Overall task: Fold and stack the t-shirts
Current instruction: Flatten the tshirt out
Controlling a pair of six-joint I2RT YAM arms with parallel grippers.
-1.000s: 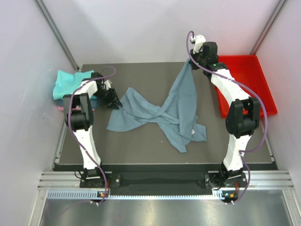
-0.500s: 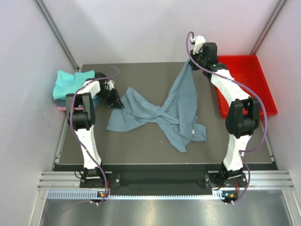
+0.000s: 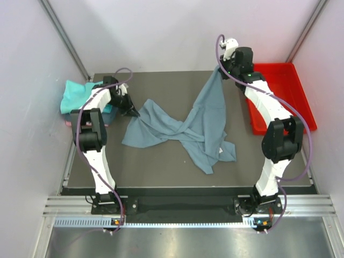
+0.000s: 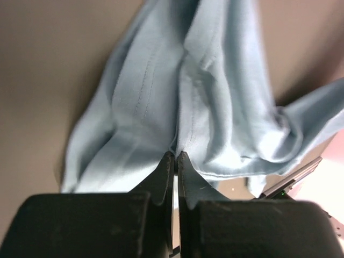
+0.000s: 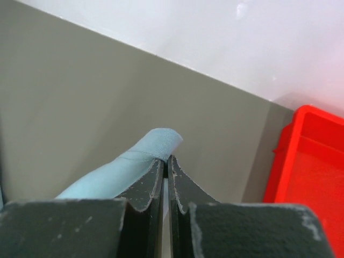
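- The grey-blue t-shirt (image 3: 204, 123) lies crumpled and twisted over the middle of the table (image 3: 161, 172), with its lowest folds reaching toward the table's near edge.
- A small white label (image 3: 220, 152) shows on those near folds, right of the table's centre.
- Left of the table's centre, the left gripper (image 3: 133, 112) points down at the shirt's left end. In the wrist view its jaws are pressed together, pinching a ridge of the pale cloth (image 4: 215, 97) at their tips.
- At the table's left edge a teal t-shirt (image 3: 75, 94) tops a small pile, with a sliver of pink (image 3: 70, 123) under it.
- Over the table's far edge, right of centre, the right gripper (image 3: 220, 67) is raised. Its jaws are clamped on a rolled fold of the same shirt (image 5: 123, 166), and the cloth hangs from it in a taut strip down to the table.
- A red tray (image 3: 285, 86) sits at the table's far right corner.
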